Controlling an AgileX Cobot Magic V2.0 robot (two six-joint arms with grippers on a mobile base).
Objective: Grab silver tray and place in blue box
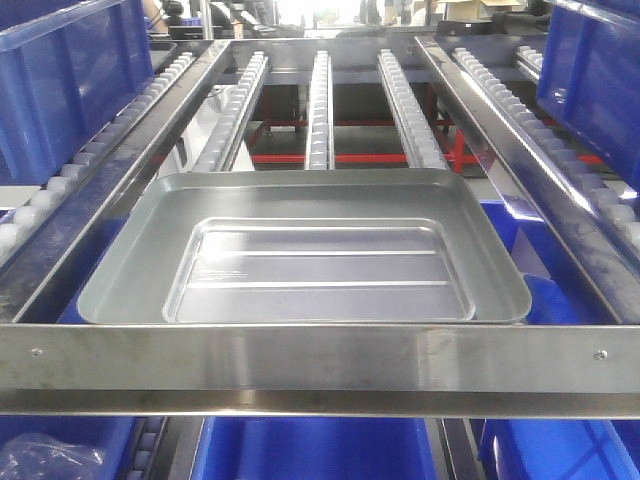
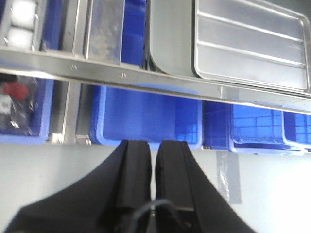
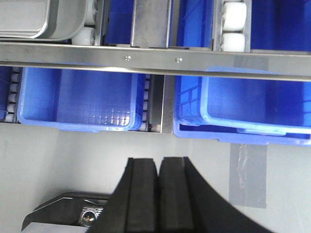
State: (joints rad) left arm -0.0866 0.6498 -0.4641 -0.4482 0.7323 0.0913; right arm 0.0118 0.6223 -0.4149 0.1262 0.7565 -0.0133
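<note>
front view faces along rack (image 1: 318, 100), all views share silver tray (image 1: 300, 255), steel rail (image 1: 320, 355)

From the front, the steel rail (image 1: 320, 365) across the rack's near edge hid most of the blue box (image 1: 300, 450) below, and the picture's bottom edge cut off its near side. In the left wrist view the silver tray (image 2: 243, 43) ran past the top and right edges, its near rim behind the rail. The right wrist view showed only one tray corner. What lay in a dark bag (image 2: 14, 109) was too blurred to tell.
</note>
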